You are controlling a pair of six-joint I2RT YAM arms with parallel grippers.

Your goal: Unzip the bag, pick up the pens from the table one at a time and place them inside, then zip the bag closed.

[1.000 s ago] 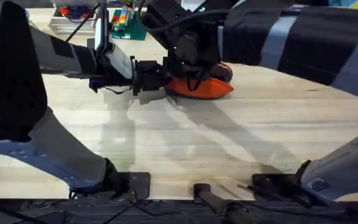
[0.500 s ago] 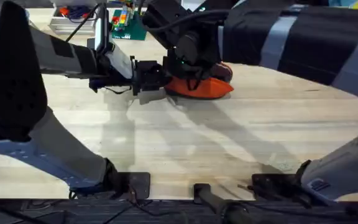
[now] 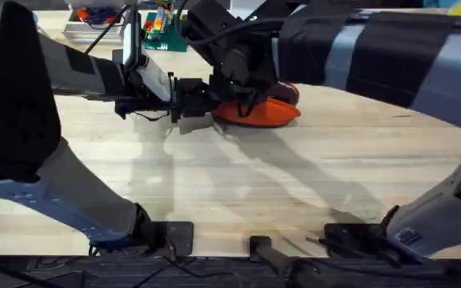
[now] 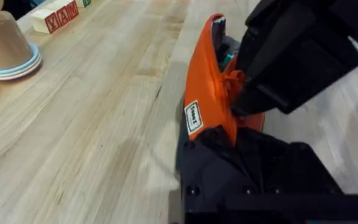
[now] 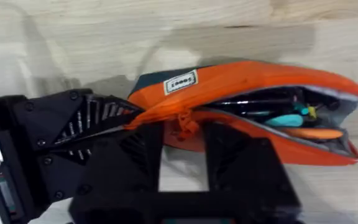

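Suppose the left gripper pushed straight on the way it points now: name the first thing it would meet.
The bag. The left gripper points along the table at the bag's near end and already looks clamped on it, with the right gripper just beyond, at the zipper pull.

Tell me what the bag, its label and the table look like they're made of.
The bag: looks like matte woven orange fabric; it creases and sags open along the zipper. Its label: seems a stitched white cloth or rubbery patch, print unreadable. The table: pale wood planks, grain lines and seams visible, low-sheen finish. Whether solid wood or veneer can't be told.
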